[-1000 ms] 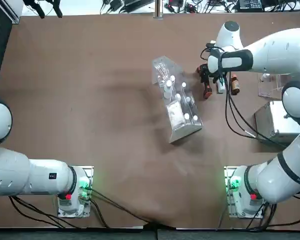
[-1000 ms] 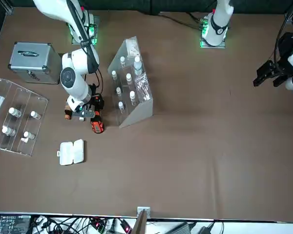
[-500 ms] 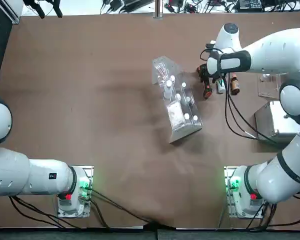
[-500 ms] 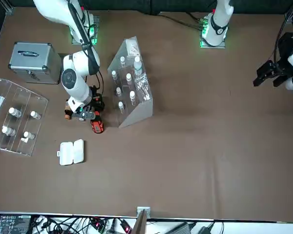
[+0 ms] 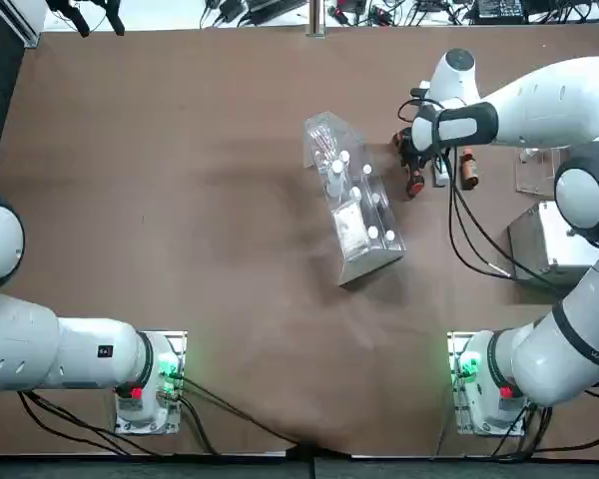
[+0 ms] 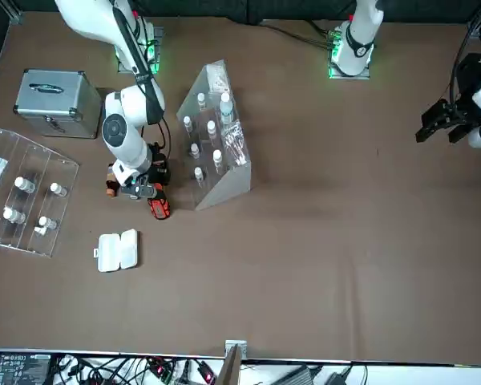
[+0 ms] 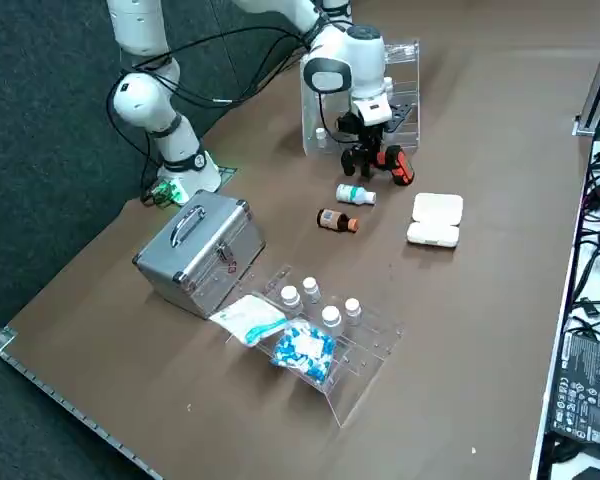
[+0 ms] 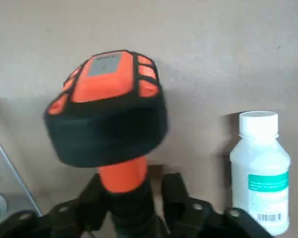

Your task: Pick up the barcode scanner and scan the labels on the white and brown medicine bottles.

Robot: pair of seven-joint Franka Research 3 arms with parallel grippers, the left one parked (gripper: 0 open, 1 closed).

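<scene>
My right gripper (image 8: pixel 134 192) is closing around the orange and black handle of the barcode scanner (image 8: pixel 107 114), whose wide head points away from the wrist camera. In the top view the gripper (image 5: pixel 419 160) is around the scanner (image 5: pixel 414 182) low over the table, just right of the clear rack. The white medicine bottle (image 5: pixel 441 172) with a bluish-green label (image 8: pixel 260 171) lies right beside the scanner. The brown bottle (image 5: pixel 468 168) lies a little further right; in the right side view the white bottle (image 7: pixel 355 194) and the brown bottle (image 7: pixel 337 220) lie nearer the camera than the gripper (image 7: pixel 365 152).
A tilted clear rack (image 5: pixel 354 200) of white-capped vials stands left of the scanner. A metal case (image 5: pixel 551 244) and a second clear rack (image 7: pixel 330 330) with vials and packets sit to the right. A small white box (image 6: pixel 116 250) lies toward the far edge.
The right gripper has come down slightly around the scanner, which has stayed about where it was. The bottles have not moved.
</scene>
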